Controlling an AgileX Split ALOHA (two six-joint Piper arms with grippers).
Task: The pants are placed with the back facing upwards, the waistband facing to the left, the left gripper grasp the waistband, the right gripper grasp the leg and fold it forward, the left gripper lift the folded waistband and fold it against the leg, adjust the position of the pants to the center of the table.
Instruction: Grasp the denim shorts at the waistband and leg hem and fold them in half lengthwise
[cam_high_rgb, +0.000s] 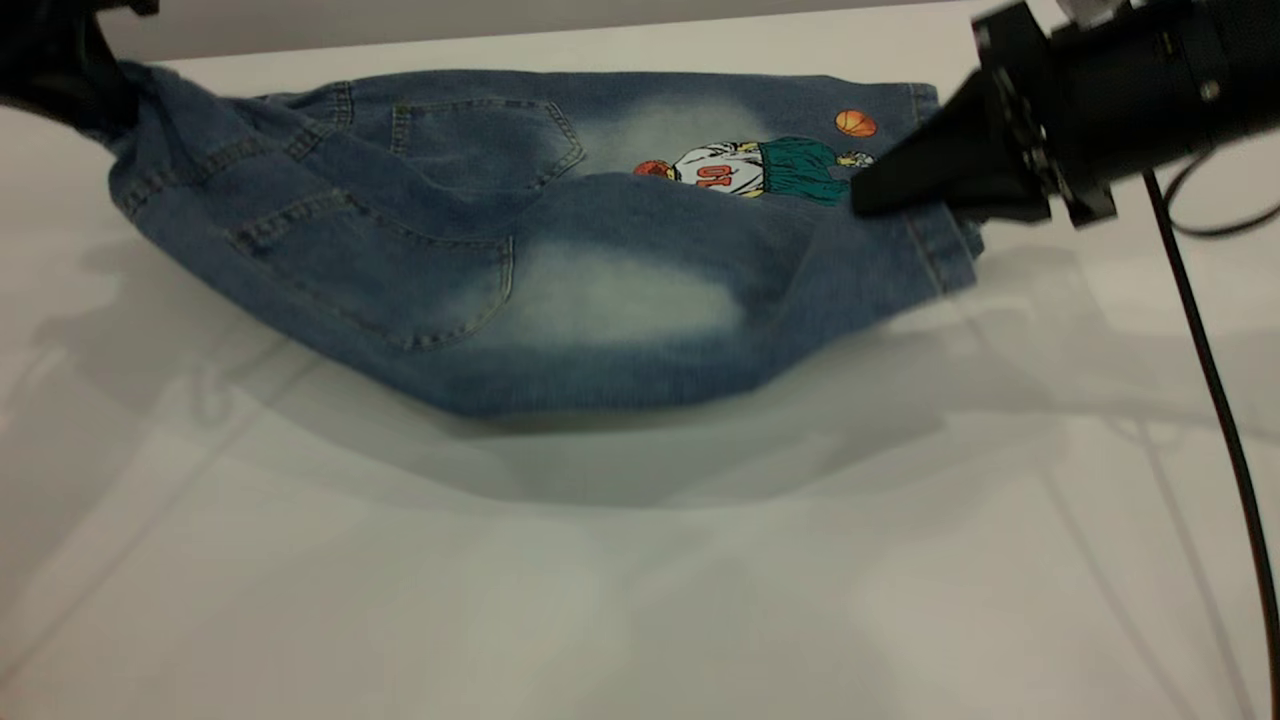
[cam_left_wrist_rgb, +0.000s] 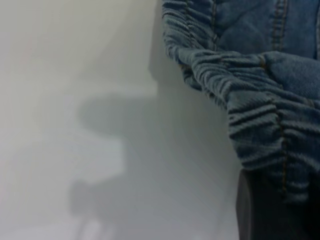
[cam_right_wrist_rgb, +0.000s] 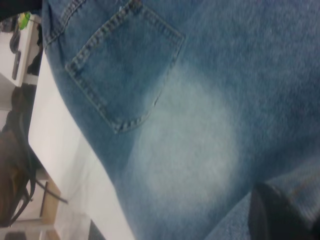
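Note:
The blue denim pants (cam_high_rgb: 560, 290) hang stretched between both grippers above the white table (cam_high_rgb: 640, 560). At the far left, my left gripper (cam_high_rgb: 100, 115) is shut on the gathered waistband (cam_high_rgb: 190, 170). The ruched band (cam_left_wrist_rgb: 260, 110) runs into that gripper's dark fingers (cam_left_wrist_rgb: 260, 210). At the right, my right gripper (cam_high_rgb: 872, 195) is shut on the hem of the leg (cam_high_rgb: 620, 295) with the pale oval. This near half sags in the air and casts a shadow. The printed leg (cam_high_rgb: 760, 165) lies behind it. A back pocket (cam_right_wrist_rgb: 125, 65) and the pale oval (cam_right_wrist_rgb: 190, 145) fill the right wrist view.
A black cable (cam_high_rgb: 1215, 400) hangs down from the right arm over the table's right side. The table's far edge (cam_high_rgb: 500, 35) runs just behind the pants. Furniture and a bag (cam_right_wrist_rgb: 20, 165) stand beyond the table's edge in the right wrist view.

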